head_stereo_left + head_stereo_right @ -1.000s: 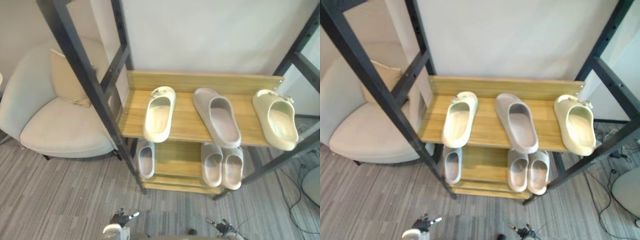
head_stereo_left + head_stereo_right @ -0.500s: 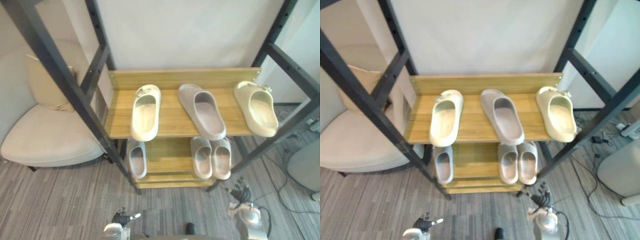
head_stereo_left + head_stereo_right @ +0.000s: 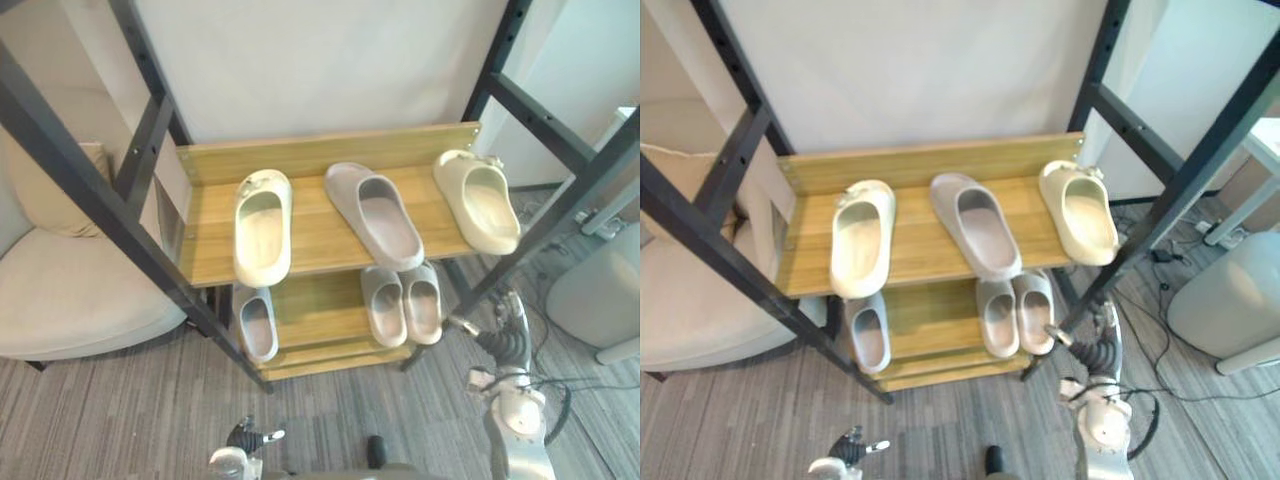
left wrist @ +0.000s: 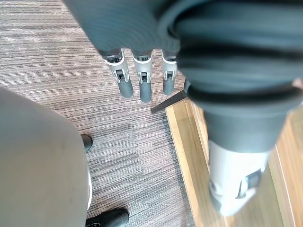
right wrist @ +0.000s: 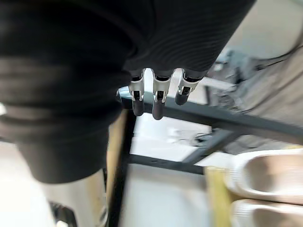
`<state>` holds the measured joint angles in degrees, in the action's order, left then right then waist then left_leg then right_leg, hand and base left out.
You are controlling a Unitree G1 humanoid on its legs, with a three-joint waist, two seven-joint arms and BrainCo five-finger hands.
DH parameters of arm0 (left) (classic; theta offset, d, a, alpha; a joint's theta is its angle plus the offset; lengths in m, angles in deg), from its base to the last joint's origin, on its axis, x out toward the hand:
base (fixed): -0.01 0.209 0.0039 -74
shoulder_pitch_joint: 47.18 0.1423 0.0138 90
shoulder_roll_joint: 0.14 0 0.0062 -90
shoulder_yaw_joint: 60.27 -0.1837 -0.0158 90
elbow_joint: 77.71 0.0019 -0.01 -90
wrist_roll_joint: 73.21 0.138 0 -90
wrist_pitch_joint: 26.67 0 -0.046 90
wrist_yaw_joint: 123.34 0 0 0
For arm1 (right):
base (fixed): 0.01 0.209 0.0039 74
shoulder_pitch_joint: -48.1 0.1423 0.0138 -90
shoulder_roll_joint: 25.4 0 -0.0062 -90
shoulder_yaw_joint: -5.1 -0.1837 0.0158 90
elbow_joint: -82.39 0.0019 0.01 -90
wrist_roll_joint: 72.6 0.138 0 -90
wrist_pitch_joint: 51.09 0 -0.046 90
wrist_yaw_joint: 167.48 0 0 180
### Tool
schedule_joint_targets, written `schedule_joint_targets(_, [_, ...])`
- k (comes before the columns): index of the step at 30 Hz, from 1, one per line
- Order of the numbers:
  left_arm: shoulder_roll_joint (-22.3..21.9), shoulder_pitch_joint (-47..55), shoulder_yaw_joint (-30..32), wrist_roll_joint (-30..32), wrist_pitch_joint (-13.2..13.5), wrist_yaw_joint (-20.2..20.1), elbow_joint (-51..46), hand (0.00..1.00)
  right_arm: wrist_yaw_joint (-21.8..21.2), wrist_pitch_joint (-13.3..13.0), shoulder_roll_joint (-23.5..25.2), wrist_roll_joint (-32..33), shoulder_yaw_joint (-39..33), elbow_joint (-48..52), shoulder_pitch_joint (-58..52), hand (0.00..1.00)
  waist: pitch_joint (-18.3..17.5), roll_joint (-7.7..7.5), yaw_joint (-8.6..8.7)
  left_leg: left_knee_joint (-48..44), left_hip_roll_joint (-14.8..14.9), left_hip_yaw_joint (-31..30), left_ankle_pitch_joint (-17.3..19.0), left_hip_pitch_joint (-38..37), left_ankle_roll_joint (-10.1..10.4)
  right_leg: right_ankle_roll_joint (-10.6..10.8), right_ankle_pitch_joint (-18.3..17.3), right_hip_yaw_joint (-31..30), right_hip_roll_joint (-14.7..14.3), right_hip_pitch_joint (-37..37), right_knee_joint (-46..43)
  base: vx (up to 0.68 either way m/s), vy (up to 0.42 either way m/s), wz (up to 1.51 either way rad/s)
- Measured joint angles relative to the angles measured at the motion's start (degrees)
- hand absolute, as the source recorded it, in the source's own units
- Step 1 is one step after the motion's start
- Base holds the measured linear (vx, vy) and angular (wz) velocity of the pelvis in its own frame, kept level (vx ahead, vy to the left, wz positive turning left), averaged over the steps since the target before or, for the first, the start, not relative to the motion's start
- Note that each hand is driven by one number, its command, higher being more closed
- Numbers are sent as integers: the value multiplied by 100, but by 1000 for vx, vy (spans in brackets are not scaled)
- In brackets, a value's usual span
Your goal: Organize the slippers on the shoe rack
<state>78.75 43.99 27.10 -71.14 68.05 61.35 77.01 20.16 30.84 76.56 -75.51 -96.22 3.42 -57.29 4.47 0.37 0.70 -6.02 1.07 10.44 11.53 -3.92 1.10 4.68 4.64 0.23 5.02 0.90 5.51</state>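
Observation:
The wooden shoe rack [image 3: 320,152] carries three slippers on its upper shelf: a cream one [image 3: 262,225] at the left, a taupe one [image 3: 375,213] lying askew in the middle, and a cream one [image 3: 477,200] at the right end. Below sit a single grey slipper [image 3: 257,325] and a grey pair [image 3: 402,304]. My right hand [image 3: 505,340] is raised off the rack's lower right corner, open and holding nothing; its fingers [image 5: 156,97] hang straight near the pair [image 5: 265,175]. My left hand [image 3: 245,438] stays low over the carpet, fingers [image 4: 139,80] straight and open.
Black slanted posts [image 3: 100,210] frame the rack on both sides. A cream armchair [image 3: 60,290] with a cushion stands to the left. A pale round container [image 3: 600,290] and floor cables lie to the right. Grey striped carpet [image 3: 120,420] spreads in front.
The camera has swung right, shifting the whole picture left. My right hand has risen from the bottom edge up toward the rack's lower right corner. The slippers have not moved.

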Motion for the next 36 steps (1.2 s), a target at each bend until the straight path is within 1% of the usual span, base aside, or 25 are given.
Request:
schedule_joint_targets(2, [8,0,-86,5,7,1,-8,0,-19,-94,-3,-95,36,246,-39,0,-14,7,1,0,1,4,0,0,0,1,4,-25,-3,4,0,-18,-15,-2])
schedule_joint_targets(4, [9,5,-128,5,7,1,-6,0,-31,-117,-4,-117,34,436,-51,0,-34,16,5,0,1,6,0,0,0,2,4,-39,-4,7,-1,0,0,0])
schedule_joint_targets(6, [8,11,-150,7,8,0,0,0,-35,-225,-17,-116,33,740,-51,0,-51,26,15,1,0,6,1,0,0,2,5,-43,-5,8,-8,0,0,0])
schedule_joint_targets(7, [9,10,-160,7,9,0,-1,0,-36,-229,-21,-115,33,768,-51,0,-51,26,15,0,0,6,1,0,0,3,5,-43,-5,7,-10,0,0,0])
schedule_joint_targets(9, [11,41,-205,15,71,-10,-9,0,-49,-347,-97,-99,30,1003,-45,0,-111,20,28,-1,0,6,1,31,-1,2,5,-54,0,14,-42,2,-15,0])
schedule_joint_targets(12, [44,103,-340,17,117,-28,-89,0,-55,-444,-104,-89,27,1113,-14,0,-184,4,33,-17,-2,5,1,88,-2,3,22,-63,2,66,-43,0,0,0])
schedule_joint_targets(15, [59,140,-352,16,122,-41,-117,0,-86,-450,-162,-52,28,1113,92,0,-215,-20,34,-23,-7,3,3,82,-5,3,24,-66,7,57,-43,-10,-11,-1])
schedule_joint_targets(17, [66,156,-351,14,130,-51,-110,0,-96,-455,-470,79,28,1113,271,0,-236,-32,36,-28,-20,-7,6,82,-11,15,34,-60,18,51,-43,-47,-22,1])
schedule_joint_targets(18, [68,162,-351,14,132,-51,-105,0,-100,-455,-535,80,29,1113,312,0,-245,-33,36,-30,-23,-9,6,82,-11,16,35,-58,19,51,-43,-50,-29,3])
schedule_joint_targets(19, [73,178,-351,14,141,-59,-101,0,-157,-463,-807,126,29,1113,500,0,-280,-41,34,-32,-27,-26,6,83,-11,16,35,-49,23,43,-43,0,0,0])
schedule_joint_targets(20, [74,182,-351,14,144,-63,-100,0,-171,-465,-850,135,29,1113,537,0,-283,-43,34,-33,-27,-30,6,83,-11,17,35,-46,23,41,-43,-27,-25,5])
schedule_joint_targets(24, [88,192,-351,14,212,-163,-91,0,-278,-488,-1329,310,33,1066,1011,0,-286,-48,31,-70,-30,-176,5,112,-11,18,33,98,35,-10,-43,-11,-15,13])
schedule_joint_targets(27, [87,195,-350,12,227,-170,-100,0,-306,-488,-1584,408,80,1014,1277,0,-286,-52,2,-114,-37,-251,1,191,-17,17,33,157,48,8,-43,-28,-30,17])
schedule_joint_targets(33, [91,189,-338,11,240,-235,-109,0,-374,-459,-2106,559,329,139,1960,0,-284,-76,-70,-112,-58,-353,-19,214,-42,17,32,266,67,-22,-43,-20,-20,8])
schedule_joint_targets(36, [99,188,-337,9,239,-256,-113,0,-416,-407,-2232,644,338,-311,2234,0,-279,-85,-67,-113,-91,-482,-50,286,-63,18,30,400,97,-12,-43,-14,-15,20])
